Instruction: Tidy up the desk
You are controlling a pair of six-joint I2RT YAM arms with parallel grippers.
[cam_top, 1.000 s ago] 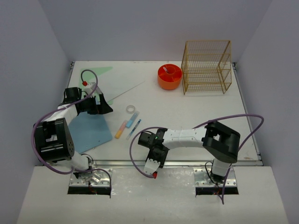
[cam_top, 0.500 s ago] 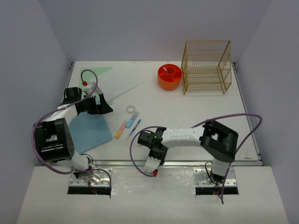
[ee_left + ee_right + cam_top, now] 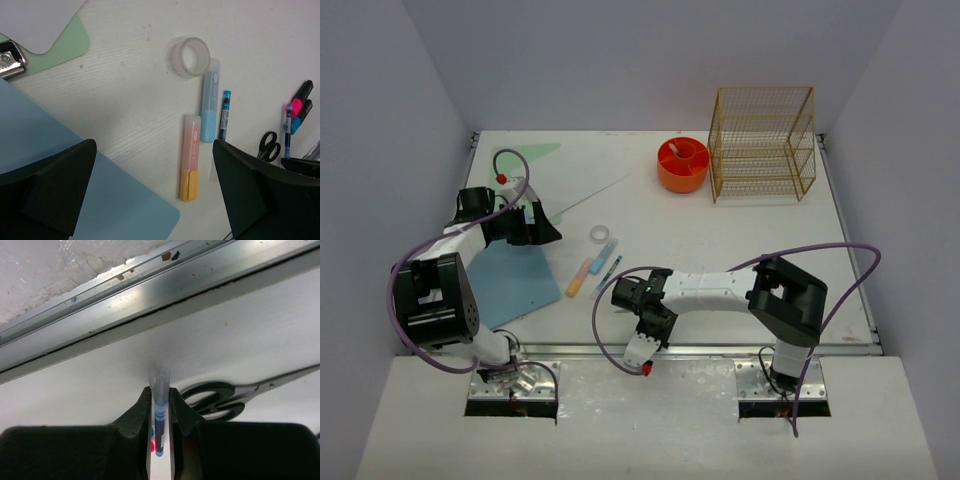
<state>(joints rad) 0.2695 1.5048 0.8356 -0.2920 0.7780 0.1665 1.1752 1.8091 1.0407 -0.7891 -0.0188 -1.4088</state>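
Observation:
The white desk (image 3: 740, 250) holds a tape roll (image 3: 601, 234), a blue highlighter (image 3: 603, 256), a pink-and-orange highlighter (image 3: 579, 277) and a thin blue pen (image 3: 610, 270). The left wrist view shows the same tape roll (image 3: 190, 57) and highlighters (image 3: 190, 157). My left gripper (image 3: 535, 225) is open and empty above the blue folder (image 3: 510, 280). My right gripper (image 3: 160, 390) is shut on a clear-capped blue pen (image 3: 160, 410) near the front rail (image 3: 150, 295), beside black scissors (image 3: 215, 400). The arm hides that pen in the top view.
An orange bowl (image 3: 682, 164) and a gold wire rack (image 3: 762, 143) stand at the back right. A green clipboard with white paper (image 3: 535, 155) lies at the back left. More markers (image 3: 300, 105) lie by the right gripper. Lavender walls enclose the desk.
My right wrist has shifted slightly left along the front edge with the pen held. The left arm has not moved.

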